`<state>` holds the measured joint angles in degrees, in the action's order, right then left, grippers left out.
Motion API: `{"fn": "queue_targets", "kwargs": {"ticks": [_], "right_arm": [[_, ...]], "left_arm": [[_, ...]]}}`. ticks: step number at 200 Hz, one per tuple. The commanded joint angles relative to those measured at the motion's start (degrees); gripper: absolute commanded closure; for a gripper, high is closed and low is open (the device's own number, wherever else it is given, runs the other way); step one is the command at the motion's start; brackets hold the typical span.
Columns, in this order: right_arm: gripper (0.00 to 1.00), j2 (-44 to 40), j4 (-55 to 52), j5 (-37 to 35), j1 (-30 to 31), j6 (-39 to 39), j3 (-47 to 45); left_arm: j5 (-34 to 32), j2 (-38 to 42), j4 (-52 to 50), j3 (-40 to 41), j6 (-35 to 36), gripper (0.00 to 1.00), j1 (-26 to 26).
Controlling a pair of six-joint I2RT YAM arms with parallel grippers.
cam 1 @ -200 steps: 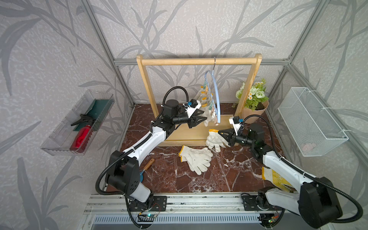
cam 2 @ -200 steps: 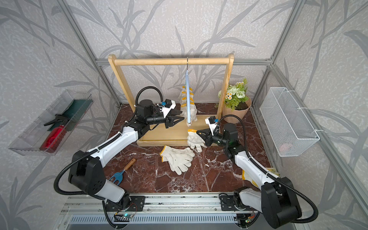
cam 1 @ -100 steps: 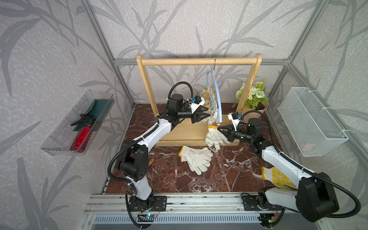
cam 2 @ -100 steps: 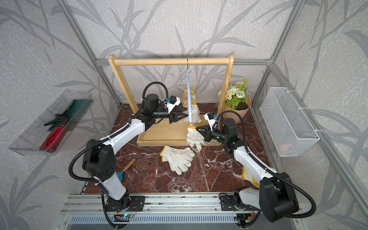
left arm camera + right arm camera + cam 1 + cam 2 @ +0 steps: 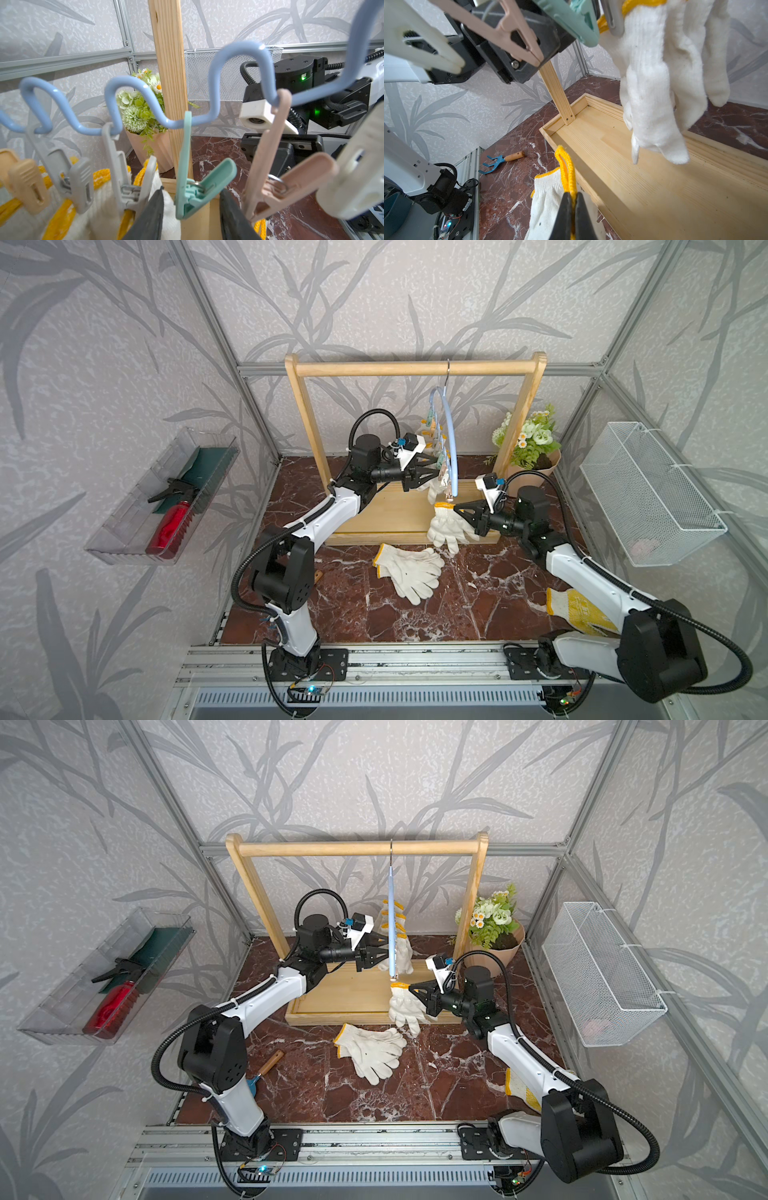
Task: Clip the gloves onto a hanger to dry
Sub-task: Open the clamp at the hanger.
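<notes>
spare gloves point(image 5: 409, 570) lie on the marble floor point(image 5: 478, 614). right gripper point(image 5: 572, 199) is clenched on the yellow cuff loop point(image 5: 566, 166) of a white glove point(image 5: 446, 526), just below the blue hanger point(image 5: 214, 83). left gripper point(image 5: 191, 190) stands released astride that hanger's teal clip point(image 5: 204, 182). recommend: squeeze clip agape, then raise cuff deep between its teeth.

White arm shells point(image 5: 328, 514), black joint housings point(image 5: 286, 572) (green status lights point(image 5: 303, 78)), ribbed black cables point(image 5: 244, 71), white wrist cameras point(image 5: 255, 112)

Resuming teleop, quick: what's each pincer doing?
Left pincer: open, jaws either side of the teal clip.
Right pincer: closed on a white glove's yellow cuff.
</notes>
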<state>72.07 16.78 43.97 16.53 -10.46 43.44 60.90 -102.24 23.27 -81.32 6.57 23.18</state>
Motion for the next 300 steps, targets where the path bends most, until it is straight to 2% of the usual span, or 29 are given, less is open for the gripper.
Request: {"fn": "queue_targets", "kwargs": {"ticks": [1,71,156,231,300], "right_arm": [[1.00,-0.34,-0.41,0.33,-0.24,0.46,1.82],[1.00,-0.21,-0.43,0.37,-0.26,0.44,2.00],[1.00,0.06,0.10,0.60,-0.24,0.23,1.82],[1.00,0.65,1.06,0.99,-0.16,-0.17,1.74],[1.00,0.96,1.48,1.28,-0.23,-0.53,1.82]], "left_arm": [[-0.72,-0.56,3.48,-1.31,-1.26,0.56,0.51],[-3.16,0.31,1.63,-1.06,1.56,0.56,1.51],[-2.58,0.49,3.62,-1.53,0.46,0.55,2.83],[-4.72,0.98,6.42,-1.87,-0.77,0.54,3.22],[-1.99,1.11,7.76,-2.02,-2.03,0.55,3.26]]}}
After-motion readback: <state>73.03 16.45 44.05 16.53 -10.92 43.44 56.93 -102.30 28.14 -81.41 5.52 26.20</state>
